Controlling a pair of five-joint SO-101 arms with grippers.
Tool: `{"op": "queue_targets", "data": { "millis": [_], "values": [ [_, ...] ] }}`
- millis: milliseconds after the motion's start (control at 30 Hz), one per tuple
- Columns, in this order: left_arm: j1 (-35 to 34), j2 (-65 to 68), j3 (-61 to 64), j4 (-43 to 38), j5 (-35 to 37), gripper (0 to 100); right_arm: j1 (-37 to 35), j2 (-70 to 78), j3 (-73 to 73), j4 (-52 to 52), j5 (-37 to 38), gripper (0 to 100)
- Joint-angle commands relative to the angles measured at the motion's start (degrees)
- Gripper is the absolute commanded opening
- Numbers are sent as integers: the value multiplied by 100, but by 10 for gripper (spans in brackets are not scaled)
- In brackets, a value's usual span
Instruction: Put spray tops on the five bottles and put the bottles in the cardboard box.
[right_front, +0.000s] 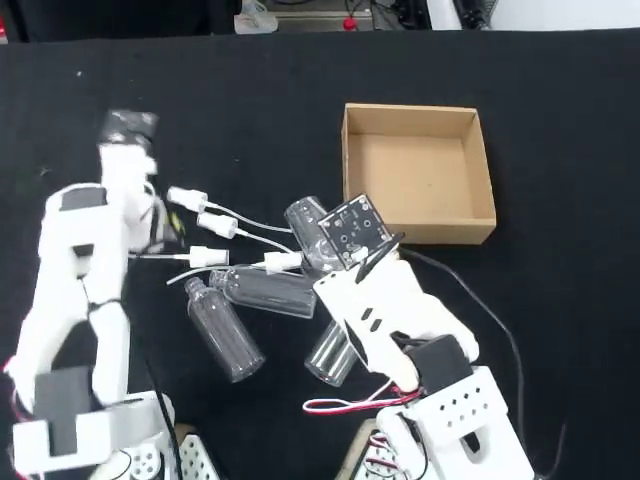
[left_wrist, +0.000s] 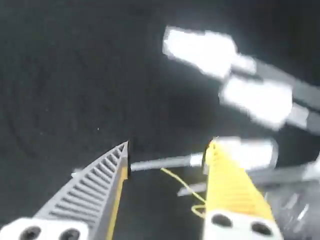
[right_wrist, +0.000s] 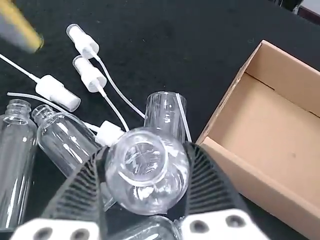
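My right gripper (right_wrist: 145, 172) is shut on a clear bottle (right_wrist: 145, 167) whose open mouth faces the wrist camera, a short way from the cardboard box (right_front: 418, 175) (right_wrist: 280, 150). Another clear bottle (right_front: 305, 220) (right_wrist: 165, 112) lies just beyond it. Two more bottles (right_front: 225, 328) (right_front: 262, 290) lie left of the right arm, and one (right_front: 335, 352) lies partly under it. Several white spray tops (right_front: 187, 198) (right_front: 217, 225) (right_front: 283, 262) lie with thin tubes. My left gripper (left_wrist: 167, 150) (right_front: 155, 245) is open, above the tube of one spray top (left_wrist: 245, 152) (right_front: 208, 256).
The box is open on top and holds nothing. The black tabletop (right_front: 500, 330) has free room to the right of and behind the box. A black cable (right_front: 480, 300) trails from the right arm across the cloth.
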Motion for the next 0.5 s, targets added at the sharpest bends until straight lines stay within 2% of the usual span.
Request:
{"op": "queue_targets", "data": {
  "millis": [0,100,467],
  "values": [
    [171,527,-1112,-97,2382,243,79,-136,-13,-132,26,11],
    [268,905,-1429,-141,3226,243,79,-136,-13,-132,26,11],
    [716,2602,-2738,-105,4659,244,79,-136,-13,-141,26,11]
  ]
}}
